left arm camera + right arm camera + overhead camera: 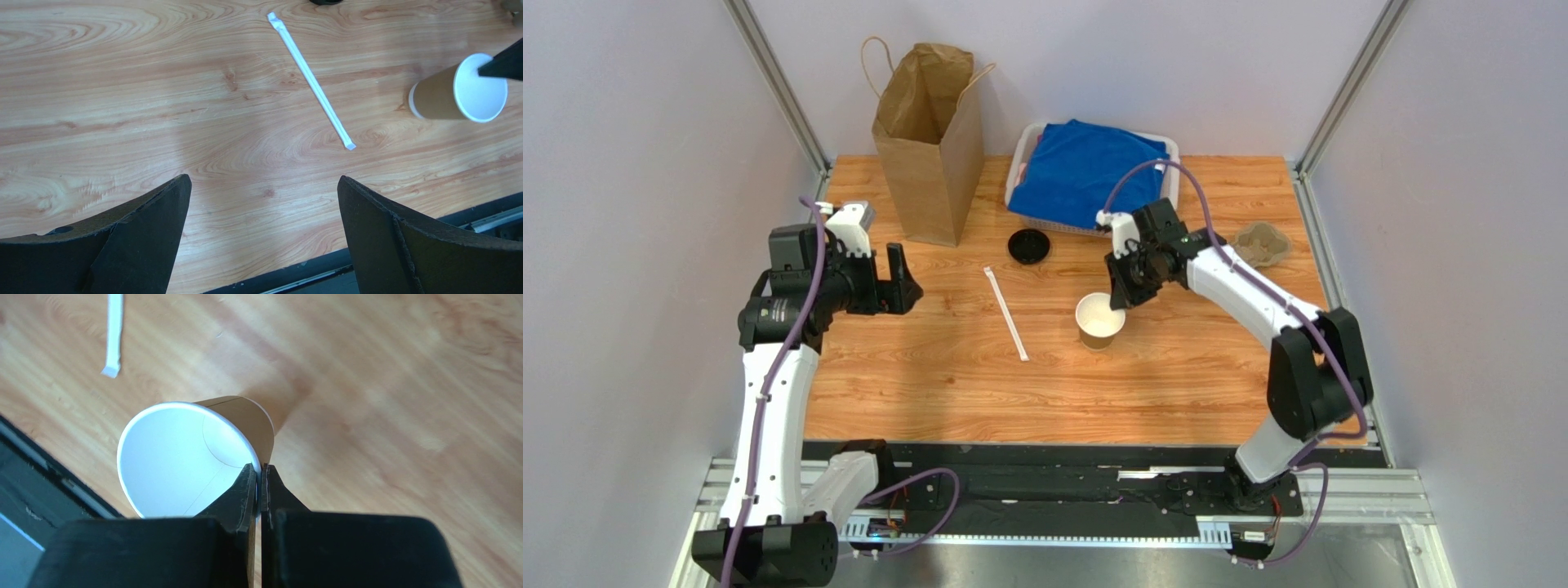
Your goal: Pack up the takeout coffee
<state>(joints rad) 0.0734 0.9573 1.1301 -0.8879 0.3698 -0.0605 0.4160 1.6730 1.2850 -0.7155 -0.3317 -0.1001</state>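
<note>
The takeout coffee cup (1100,321) stands upright in the middle of the table, kraft brown outside, white inside, with no lid on it. It also shows in the left wrist view (457,93) and the right wrist view (178,459). My right gripper (260,471) is shut on the cup's wall at the rim, one finger inside and one outside; from above it (1127,294) sits at the cup's far right edge. The round black lid (1028,246) lies flat on the table behind the cup. My left gripper (897,284) hovers open at the left, nothing between its fingers (153,233).
A wrapped white straw (1005,314) lies left of the cup. A tall brown paper bag (928,141) stands open at the back left. A white tray (1024,157) with blue cloth sits at the back centre. A grey pulp carrier (1263,243) lies at the right.
</note>
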